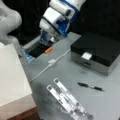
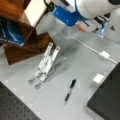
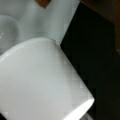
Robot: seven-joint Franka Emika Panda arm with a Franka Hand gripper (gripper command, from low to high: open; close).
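Nearest the camera in a front view, a folding metal stand point(image 1: 68, 100) lies flat on the grey table point(image 1: 105, 92), with a black pen point(image 1: 90, 86) just to its right, apart from it. Further back, a white cable point(image 1: 50, 64) with an inline block runs diagonally across the table, and a black box point(image 1: 96, 51) with a white tag sits at the right. At the far end, the gripper point(image 1: 46, 40) is raised over a dark tray point(image 1: 35, 51) with blue edging, an orange marker point(image 1: 48, 50) just beside it. Whether the jaws are open or closed cannot be told. The wrist view is filled by a white cylindrical surface.
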